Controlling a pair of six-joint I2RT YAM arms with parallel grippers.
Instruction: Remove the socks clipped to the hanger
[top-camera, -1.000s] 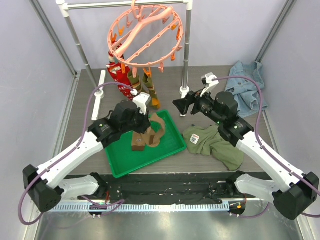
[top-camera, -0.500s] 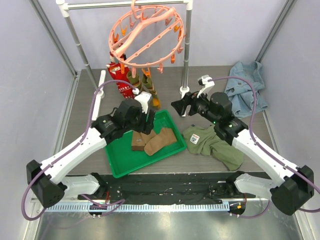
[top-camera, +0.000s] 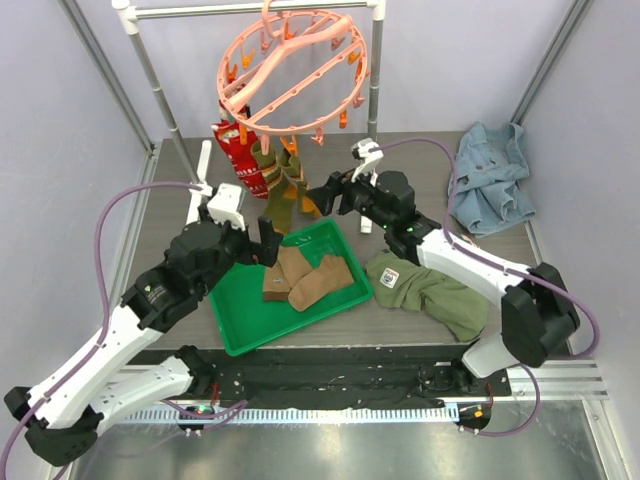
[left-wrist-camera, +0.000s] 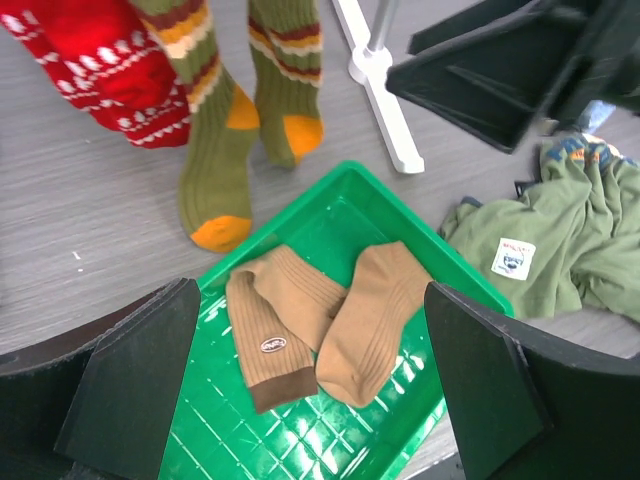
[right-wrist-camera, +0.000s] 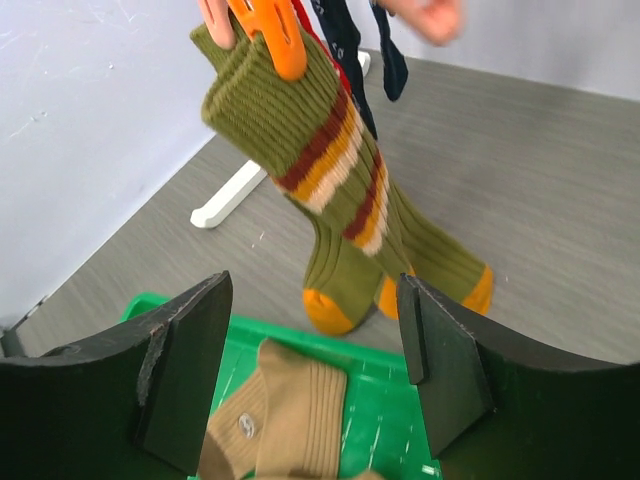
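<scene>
Two tan socks (left-wrist-camera: 370, 320) in tray (left-wrist-camera: 300, 440), two olive socks (left-wrist-camera: 215, 160) hanging

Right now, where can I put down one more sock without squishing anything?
The green tray is bare in its near-left part, between its rim and the two tan socks. Grey table between the olive shirt and denim garment is free too. Crowded: under the hanger, where hanging socks bunch.

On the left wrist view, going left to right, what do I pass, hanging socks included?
red sock → olive striped socks → white rack foot → olive-green shirt
</scene>
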